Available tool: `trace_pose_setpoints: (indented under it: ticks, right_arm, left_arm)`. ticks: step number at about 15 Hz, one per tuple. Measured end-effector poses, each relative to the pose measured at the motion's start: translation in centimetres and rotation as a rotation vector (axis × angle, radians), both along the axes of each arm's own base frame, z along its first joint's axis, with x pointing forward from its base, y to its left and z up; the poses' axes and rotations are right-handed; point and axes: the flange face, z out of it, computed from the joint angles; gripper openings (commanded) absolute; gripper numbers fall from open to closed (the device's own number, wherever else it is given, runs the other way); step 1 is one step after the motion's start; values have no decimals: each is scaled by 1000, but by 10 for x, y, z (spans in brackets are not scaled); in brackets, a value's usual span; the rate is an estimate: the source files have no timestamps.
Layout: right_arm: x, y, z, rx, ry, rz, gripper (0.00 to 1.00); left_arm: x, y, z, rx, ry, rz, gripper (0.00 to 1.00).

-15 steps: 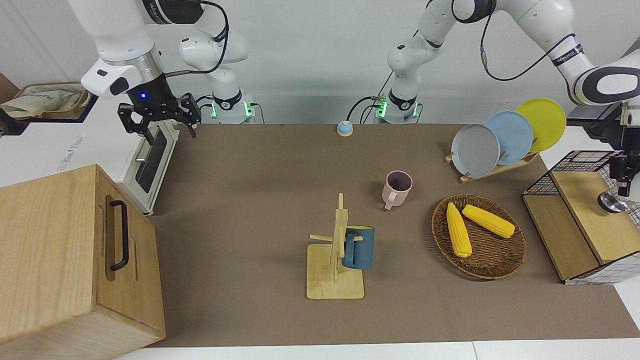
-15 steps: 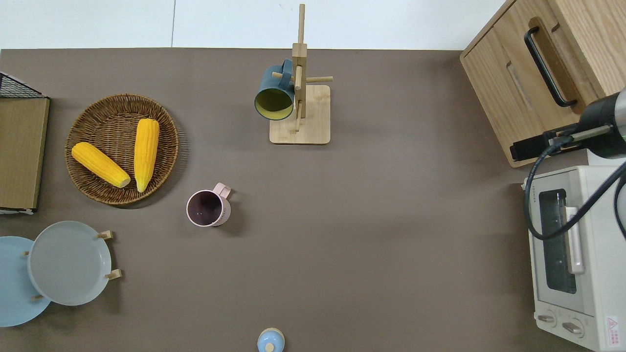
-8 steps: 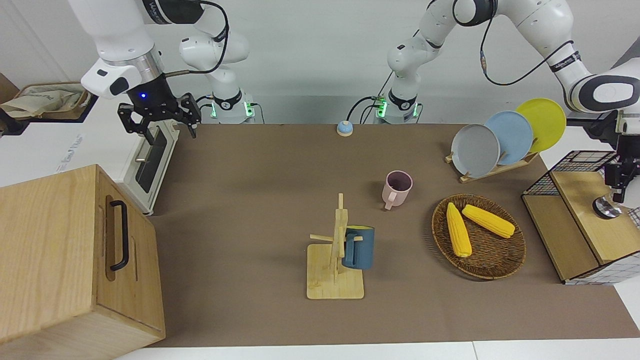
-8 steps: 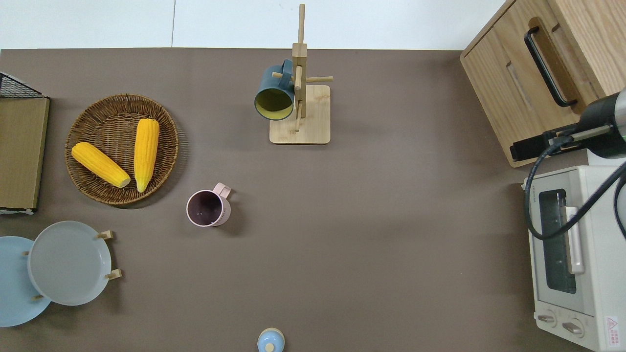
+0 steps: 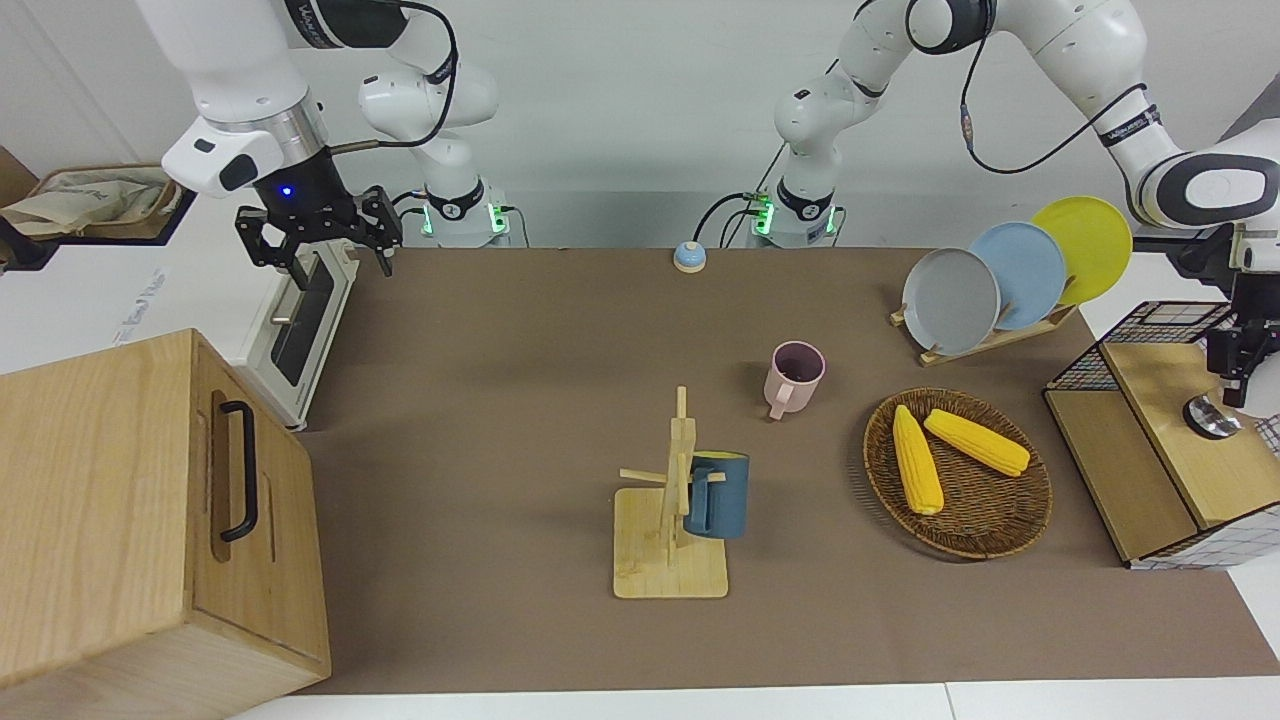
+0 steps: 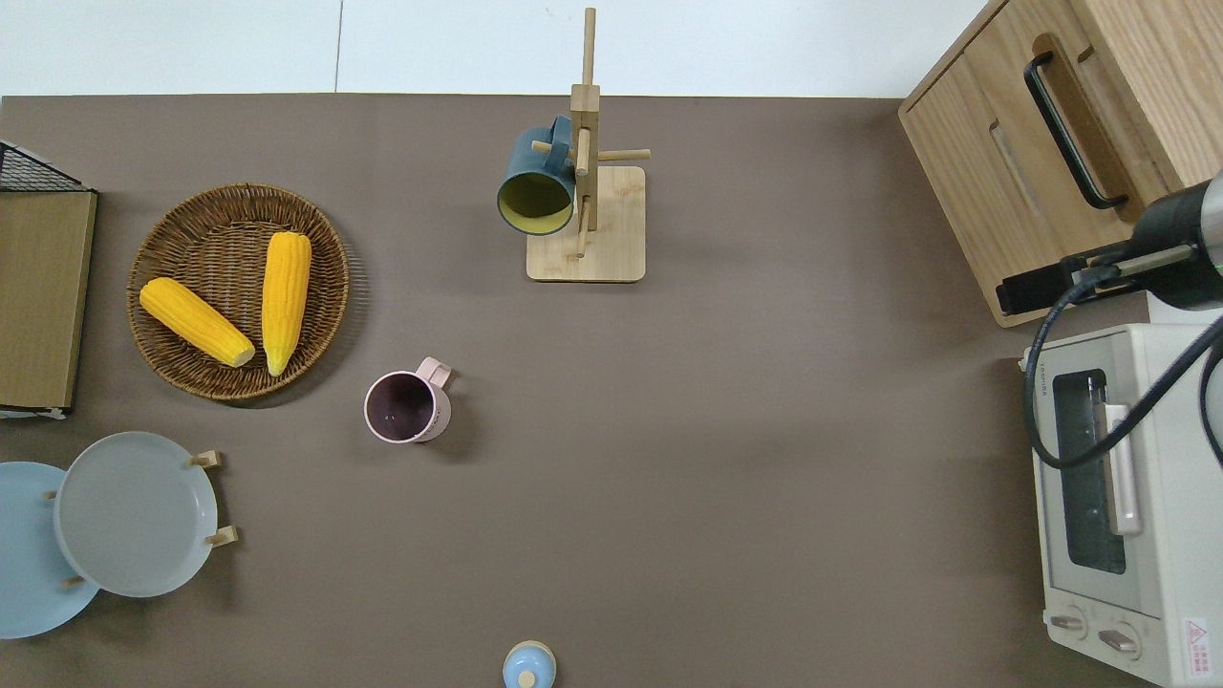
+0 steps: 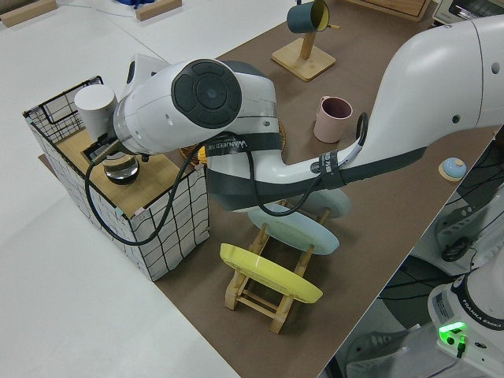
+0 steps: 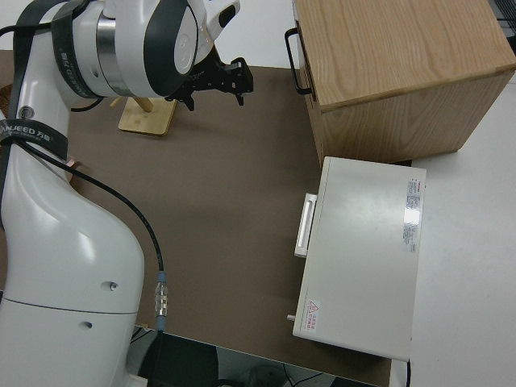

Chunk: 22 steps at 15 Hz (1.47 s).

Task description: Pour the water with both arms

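A white container with a shiny metal base [image 5: 1212, 417] stands on the wooden shelf of a wire crate [image 5: 1150, 400] at the left arm's end of the table; it also shows in the left side view [image 7: 120, 167]. My left gripper [image 5: 1240, 372] is around the container, mostly hidden by its own wrist. A pink mug [image 5: 795, 375] stands upright near the table's middle, and it shows in the overhead view [image 6: 406, 408]. A dark blue mug [image 5: 718, 495] hangs on a wooden mug rack [image 5: 670, 560]. My right arm is parked, its gripper [image 5: 343, 272] open and empty.
A wicker basket [image 5: 1000, 535] holds two corn cobs. A plate rack [image 5: 985, 340] holds grey, blue and yellow plates. A white toaster oven [image 6: 1118, 535] and a wooden cabinet [image 5: 130, 520] stand at the right arm's end. A small blue bell [image 5: 689, 257] sits near the robots.
My left gripper has shifted a little over the crate, and the container has moved with it. The right arm has not moved.
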Motion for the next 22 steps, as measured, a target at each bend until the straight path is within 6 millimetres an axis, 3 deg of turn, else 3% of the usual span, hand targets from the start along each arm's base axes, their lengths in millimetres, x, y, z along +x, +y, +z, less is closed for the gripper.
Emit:
trace_pose_setpoints:
  ticks: [10,22]
  right_arm:
    - [0,0,0,0,0,0,985]
    - [0,0,0,0,0,0,985]
  left_arm:
    - [0,-2,1,-2,51,-37,1000]
    - [-29,-24,51,92,435,-77,1000]
